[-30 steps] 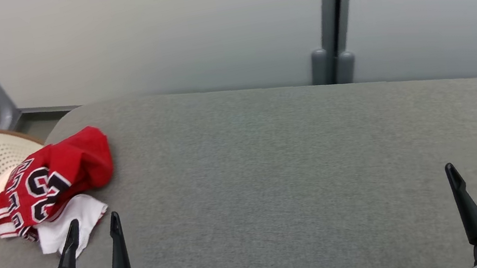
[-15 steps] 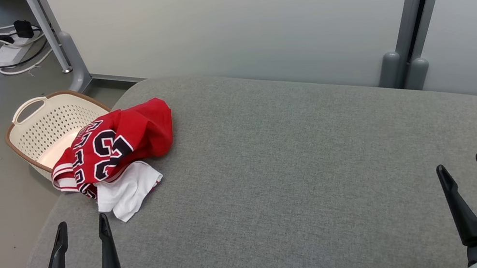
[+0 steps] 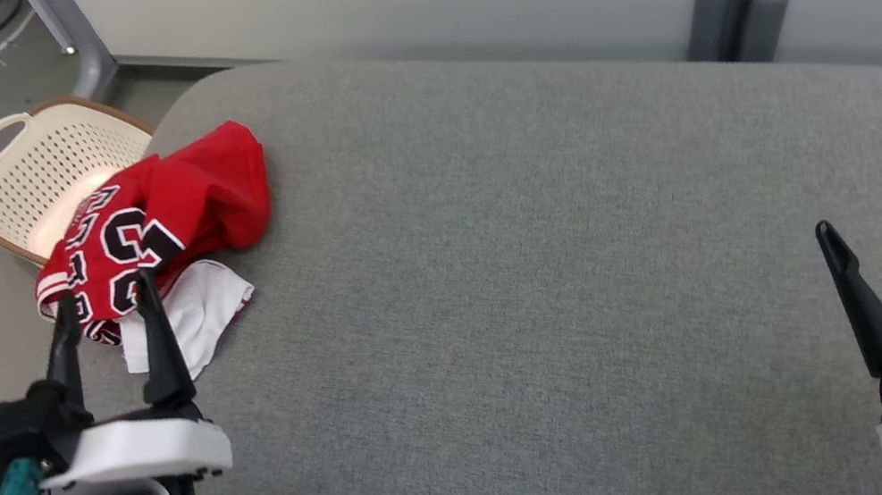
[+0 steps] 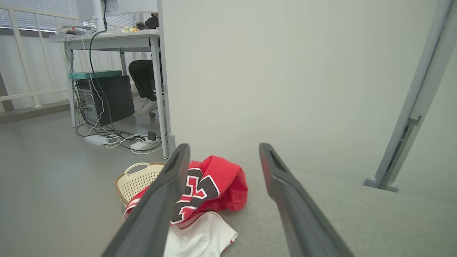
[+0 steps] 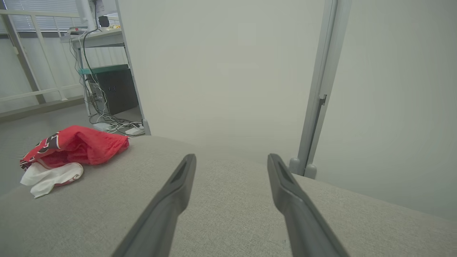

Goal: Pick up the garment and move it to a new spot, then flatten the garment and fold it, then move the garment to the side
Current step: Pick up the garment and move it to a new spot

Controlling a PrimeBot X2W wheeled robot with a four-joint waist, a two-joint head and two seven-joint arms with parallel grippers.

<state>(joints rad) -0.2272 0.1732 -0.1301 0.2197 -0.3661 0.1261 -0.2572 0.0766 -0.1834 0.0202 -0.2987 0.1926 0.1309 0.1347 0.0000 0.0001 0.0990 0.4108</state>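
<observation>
Crumpled red-and-white garment [image 3: 156,225], black numerals

Your left end effector [image 3: 103,289] and right end effector [image 3: 863,212]: tapered black fingers [image 3: 163,360], white housings [image 3: 136,448] (teal plug [image 3: 10,489] on the left).

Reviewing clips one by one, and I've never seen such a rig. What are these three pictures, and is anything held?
This is a wheeled robot with two arms, each ending in a two-fingered claw. One picture comes from a camera on its head, looking down. The other two come from cameras on each wrist, looking along that claw's fingers. Before it lies a grey padded surface. A crumpled red and white garment sits at its left end, next to a cream basket on the floor. The left claw is open, close to the garment; the right claw is open above bare padding. Nothing is held.
</observation>
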